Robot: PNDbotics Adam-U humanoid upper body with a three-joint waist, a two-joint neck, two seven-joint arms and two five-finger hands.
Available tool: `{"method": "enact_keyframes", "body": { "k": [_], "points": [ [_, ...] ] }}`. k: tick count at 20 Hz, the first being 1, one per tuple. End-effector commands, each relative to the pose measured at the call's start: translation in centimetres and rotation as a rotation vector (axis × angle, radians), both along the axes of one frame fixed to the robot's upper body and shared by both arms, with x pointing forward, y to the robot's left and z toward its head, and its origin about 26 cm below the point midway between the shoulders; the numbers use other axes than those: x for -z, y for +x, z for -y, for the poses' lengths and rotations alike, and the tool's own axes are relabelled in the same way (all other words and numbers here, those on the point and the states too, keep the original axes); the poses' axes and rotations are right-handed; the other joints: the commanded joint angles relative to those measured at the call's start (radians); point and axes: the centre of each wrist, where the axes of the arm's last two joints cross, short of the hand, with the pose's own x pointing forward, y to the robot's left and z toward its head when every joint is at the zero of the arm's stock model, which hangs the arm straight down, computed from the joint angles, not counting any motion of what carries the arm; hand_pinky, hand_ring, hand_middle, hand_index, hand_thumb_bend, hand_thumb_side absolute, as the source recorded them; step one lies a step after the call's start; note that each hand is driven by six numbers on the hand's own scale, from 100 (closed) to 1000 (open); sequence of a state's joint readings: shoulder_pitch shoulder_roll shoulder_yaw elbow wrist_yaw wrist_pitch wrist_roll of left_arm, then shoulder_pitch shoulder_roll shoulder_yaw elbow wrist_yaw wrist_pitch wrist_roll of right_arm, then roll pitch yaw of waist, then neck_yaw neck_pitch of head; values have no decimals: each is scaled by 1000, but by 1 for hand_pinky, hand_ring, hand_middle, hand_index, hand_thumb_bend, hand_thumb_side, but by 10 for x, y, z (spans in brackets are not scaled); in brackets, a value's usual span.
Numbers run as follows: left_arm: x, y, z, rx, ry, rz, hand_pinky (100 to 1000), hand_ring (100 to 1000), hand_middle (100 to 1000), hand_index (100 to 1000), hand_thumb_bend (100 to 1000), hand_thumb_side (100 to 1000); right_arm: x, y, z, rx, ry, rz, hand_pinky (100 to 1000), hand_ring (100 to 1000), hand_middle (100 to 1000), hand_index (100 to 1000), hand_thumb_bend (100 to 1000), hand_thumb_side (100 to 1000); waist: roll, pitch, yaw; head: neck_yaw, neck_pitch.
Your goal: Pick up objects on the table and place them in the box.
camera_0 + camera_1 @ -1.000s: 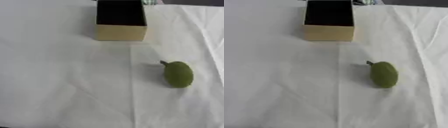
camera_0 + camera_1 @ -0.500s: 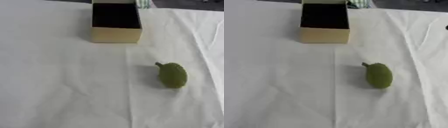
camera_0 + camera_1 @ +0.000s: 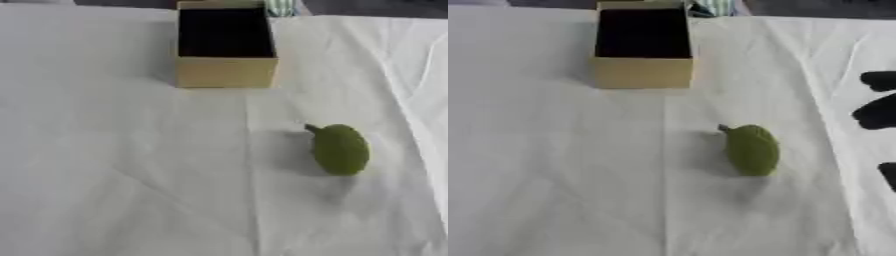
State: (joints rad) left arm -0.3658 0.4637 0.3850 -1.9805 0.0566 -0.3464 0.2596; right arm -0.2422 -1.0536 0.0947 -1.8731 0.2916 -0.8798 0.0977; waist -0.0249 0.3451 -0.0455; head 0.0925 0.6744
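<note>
Green fruit (image 3: 339,149) lies near the unmarked open box (image 3: 226,46); right hand (image 3: 878,112) fingers' state unclear.

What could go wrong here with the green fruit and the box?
The green fruit is rounded and lies on its side on the wrinkled white cloth, so a touch from the right hand, just showing at the right edge, might roll it away. The box has a wide opening; a drop near its rim could miss.

Green pear-shaped fruit (image 3: 752,149) lying on white cloth (image 3: 553,165), stem toward the open tan box (image 3: 642,72). Black fingertips of right hand (image 3: 877,112) at the right edge, apart from the fruit.
</note>
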Motion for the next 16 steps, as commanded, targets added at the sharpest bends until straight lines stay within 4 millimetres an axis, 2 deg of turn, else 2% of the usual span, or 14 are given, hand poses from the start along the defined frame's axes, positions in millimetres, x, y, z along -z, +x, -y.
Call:
{"method": "enact_keyframes", "body": {
  "k": [1, 9, 16],
  "points": [
    [-9, -5, 0, -3, 11, 32, 512, 552, 602, 718, 184, 398, -10, 1, -5, -44, -73, -11, 887, 1000, 750, 866, 100, 342, 3, -21, 4, -9, -11],
    [-3, -6, -2, -3, 7, 5, 507, 550, 601, 717, 173, 406, -14, 8, -26, -131, -149, -55, 900, 1000, 747, 868, 100, 364, 10, -21, 21, -22, -10],
    [-3, -5, -2, 4, 11, 0, 507, 549, 601, 716, 171, 407, -19, 13, -36, -169, -165, -70, 902, 1000, 749, 868, 100, 365, 8, -22, 27, -25, -12]
  ]
}}
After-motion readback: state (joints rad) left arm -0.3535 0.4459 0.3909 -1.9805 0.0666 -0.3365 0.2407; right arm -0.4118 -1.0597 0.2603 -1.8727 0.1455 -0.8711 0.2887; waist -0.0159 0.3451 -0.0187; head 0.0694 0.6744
